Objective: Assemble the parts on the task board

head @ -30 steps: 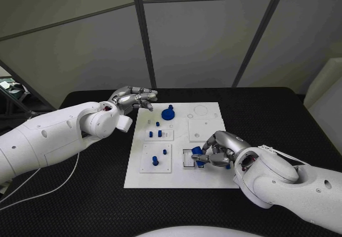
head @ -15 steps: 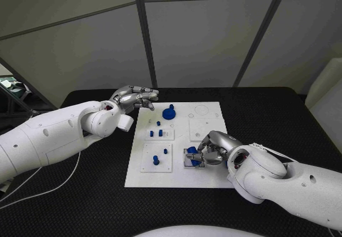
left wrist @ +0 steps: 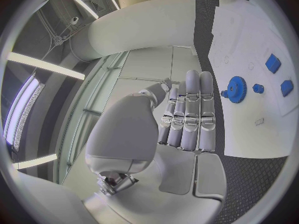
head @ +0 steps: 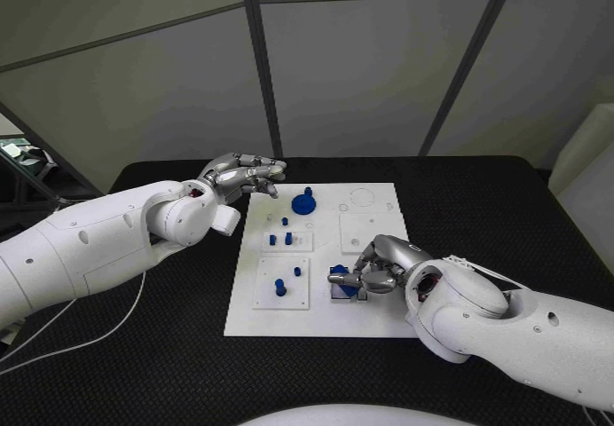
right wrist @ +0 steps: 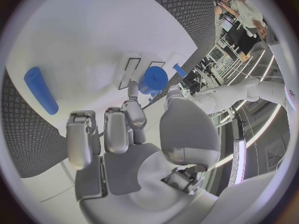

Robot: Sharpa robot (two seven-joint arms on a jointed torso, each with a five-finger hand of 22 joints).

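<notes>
The white task board (head: 320, 315) lies in the middle of the black table. My right hand (head: 378, 271) is low over the board's near right part and pinches a small round blue part (head: 339, 270) between thumb and a finger, just above a slotted white fixture (head: 343, 289). The right wrist view shows that blue part (right wrist: 152, 78) at the fingertips (right wrist: 131, 90), next to the fixture's slots (right wrist: 132, 67). My left hand (head: 243, 177) hovers beside the board's far left corner with fingers loosely bent and holds nothing. A blue gear (head: 302, 205) sits on the board near it.
Small blue pegs (head: 279, 240) stand in a sub-plate at the board's middle left, and another peg (head: 279, 287) stands in the near left sub-plate. A blue rod (right wrist: 41, 90) lies loose on the board by my right hand. Black table surrounds the board.
My right hand has shifted a little to the left with the blue part, bringing it over the slotted fixture. The left hand has stayed where it was.
</notes>
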